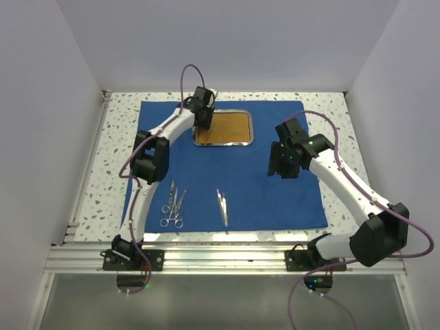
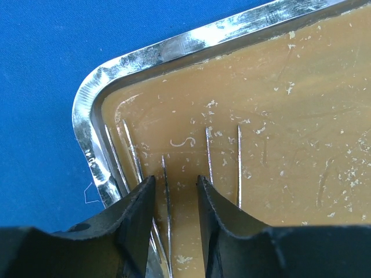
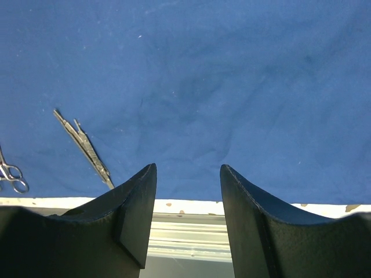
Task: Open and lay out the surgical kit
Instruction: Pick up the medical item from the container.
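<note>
The royal-blue cloth wrap [image 1: 289,199] lies spread flat on the table. The steel tray [image 1: 246,117] with its orange-brown inside sits on the cloth's far middle. My left gripper [image 1: 204,124] is at the tray's left end. In the left wrist view it [image 2: 175,179] is open, its fingers low over the tray floor [image 2: 278,104], either side of a thin silver needle [image 2: 167,197]. Several more needles [image 2: 238,165] lie beside it. Scissors and forceps [image 1: 172,206] and tweezers [image 1: 222,207] lie on the cloth's near part. My right gripper [image 1: 282,165] hovers open and empty over the cloth [image 3: 232,75].
The speckled tabletop [image 1: 103,172] shows around the cloth. An aluminium rail [image 1: 227,256] runs along the near edge, and white walls close in the sides and back. The right wrist view shows the tweezers [image 3: 86,148], a scissors handle [image 3: 13,175] and the cloth's near edge.
</note>
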`<control>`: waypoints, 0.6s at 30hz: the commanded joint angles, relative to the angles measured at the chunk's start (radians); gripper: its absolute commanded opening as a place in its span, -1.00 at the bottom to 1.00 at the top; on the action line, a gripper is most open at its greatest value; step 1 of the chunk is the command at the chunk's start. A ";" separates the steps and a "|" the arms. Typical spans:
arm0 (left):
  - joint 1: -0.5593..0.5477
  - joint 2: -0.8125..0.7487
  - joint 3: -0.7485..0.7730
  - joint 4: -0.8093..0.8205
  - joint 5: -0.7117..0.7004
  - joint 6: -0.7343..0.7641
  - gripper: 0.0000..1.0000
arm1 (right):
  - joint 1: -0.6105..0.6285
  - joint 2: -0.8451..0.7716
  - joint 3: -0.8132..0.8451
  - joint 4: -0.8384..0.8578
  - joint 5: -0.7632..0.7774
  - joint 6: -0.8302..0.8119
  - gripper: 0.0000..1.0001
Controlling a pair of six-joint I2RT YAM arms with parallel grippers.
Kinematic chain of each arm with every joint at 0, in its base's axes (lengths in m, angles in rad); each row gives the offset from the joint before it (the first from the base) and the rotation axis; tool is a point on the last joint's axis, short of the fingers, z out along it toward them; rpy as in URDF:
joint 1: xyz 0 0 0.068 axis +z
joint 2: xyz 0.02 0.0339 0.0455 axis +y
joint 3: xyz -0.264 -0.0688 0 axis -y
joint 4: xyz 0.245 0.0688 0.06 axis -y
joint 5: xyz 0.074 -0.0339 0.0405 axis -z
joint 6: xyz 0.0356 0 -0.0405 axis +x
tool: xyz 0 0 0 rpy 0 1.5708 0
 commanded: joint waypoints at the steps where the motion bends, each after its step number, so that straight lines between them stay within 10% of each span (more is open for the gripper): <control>1: 0.008 0.032 -0.012 -0.026 0.003 -0.006 -0.24 | -0.008 -0.045 0.008 -0.012 0.011 -0.018 0.04; 7: 0.008 0.050 -0.010 -0.033 -0.008 -0.002 -0.96 | -0.008 -0.060 0.005 -0.021 0.017 -0.019 0.04; 18: 0.006 -0.092 -0.001 -0.017 0.017 -0.069 -1.00 | -0.015 -0.018 0.069 0.011 0.003 -0.044 0.04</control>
